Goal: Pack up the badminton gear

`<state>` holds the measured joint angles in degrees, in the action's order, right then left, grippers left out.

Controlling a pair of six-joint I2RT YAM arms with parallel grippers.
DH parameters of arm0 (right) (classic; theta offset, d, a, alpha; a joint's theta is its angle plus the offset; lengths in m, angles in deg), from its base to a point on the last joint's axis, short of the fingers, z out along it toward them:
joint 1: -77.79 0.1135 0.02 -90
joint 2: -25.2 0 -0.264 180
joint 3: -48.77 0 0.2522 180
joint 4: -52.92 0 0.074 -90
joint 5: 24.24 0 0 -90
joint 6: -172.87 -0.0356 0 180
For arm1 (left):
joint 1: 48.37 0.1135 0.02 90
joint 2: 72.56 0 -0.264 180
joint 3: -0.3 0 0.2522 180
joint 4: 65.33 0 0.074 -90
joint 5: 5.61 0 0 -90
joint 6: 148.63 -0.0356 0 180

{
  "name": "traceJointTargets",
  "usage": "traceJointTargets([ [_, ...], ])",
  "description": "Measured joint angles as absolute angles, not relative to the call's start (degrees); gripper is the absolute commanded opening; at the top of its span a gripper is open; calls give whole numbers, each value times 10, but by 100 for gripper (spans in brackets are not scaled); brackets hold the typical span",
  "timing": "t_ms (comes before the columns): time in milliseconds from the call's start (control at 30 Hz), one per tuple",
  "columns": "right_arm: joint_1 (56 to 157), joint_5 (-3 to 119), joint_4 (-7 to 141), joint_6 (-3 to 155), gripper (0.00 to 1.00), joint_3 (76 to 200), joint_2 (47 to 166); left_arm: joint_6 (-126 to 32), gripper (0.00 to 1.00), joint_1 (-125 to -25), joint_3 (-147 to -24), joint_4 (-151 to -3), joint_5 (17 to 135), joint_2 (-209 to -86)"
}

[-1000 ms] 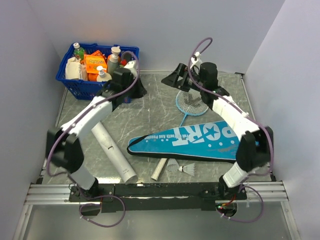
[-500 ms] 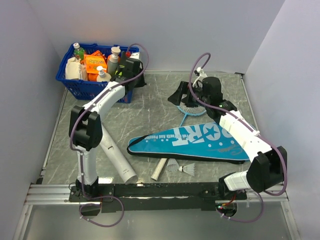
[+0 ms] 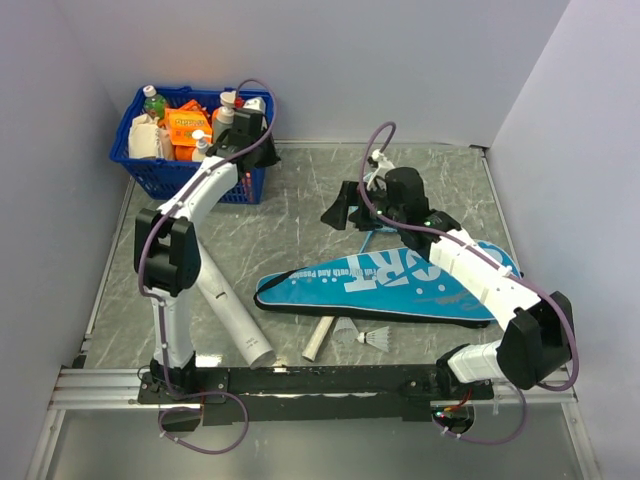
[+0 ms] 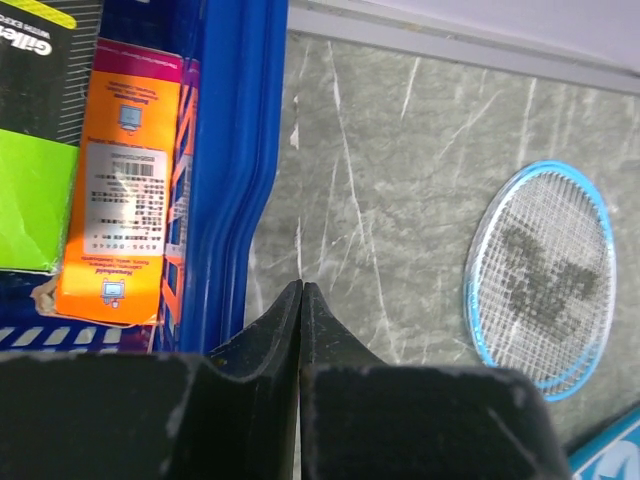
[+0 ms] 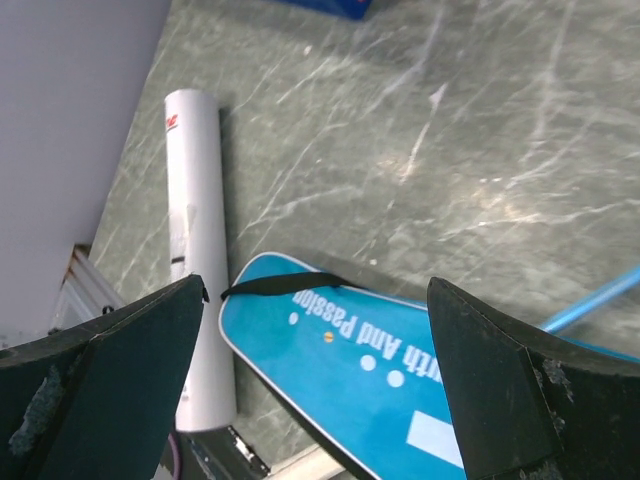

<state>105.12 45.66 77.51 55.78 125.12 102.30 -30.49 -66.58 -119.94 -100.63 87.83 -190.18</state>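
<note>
The left end effector (image 4: 301, 289) hangs with its fingers pressed together on nothing, just beside the right wall of the blue plastic basket (image 4: 236, 150). In the basket lie an orange box with a barcode label (image 4: 120, 200) and a black-and-green pack (image 4: 35, 60) whose white lettering begins "Gille". The right end effector (image 5: 318, 291) is spread wide above the teal racket-shaped cover (image 3: 400, 282), where small white print reads "And Passion"; the right arm hides part of the large lettering. The light-blue-framed racket (image 4: 540, 280) lies on the grey marbled surface (image 3: 300, 210), its shaft running under the cover. The long white tube (image 3: 228, 305) lies left of the cover, and two white feather shuttlecocks (image 3: 362, 335) rest near its front edge.
</note>
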Motion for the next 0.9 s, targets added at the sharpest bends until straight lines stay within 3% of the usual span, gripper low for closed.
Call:
traceJointTargets([
  [333,1098,471,778,565,100,1251,1024,-273,6,-603,-1185,-962,812,-1902],
  [567,1102,484,790,572,100,1252,1024,-263,16,-555,-1089,-909,785,-1836],
  [700,1103,510,824,584,100,1272,1032,-265,44,-541,-1044,-909,764,-1786],
  [900,1103,539,851,601,100,1294,1032,-289,71,-531,-991,-952,796,-1671],
])
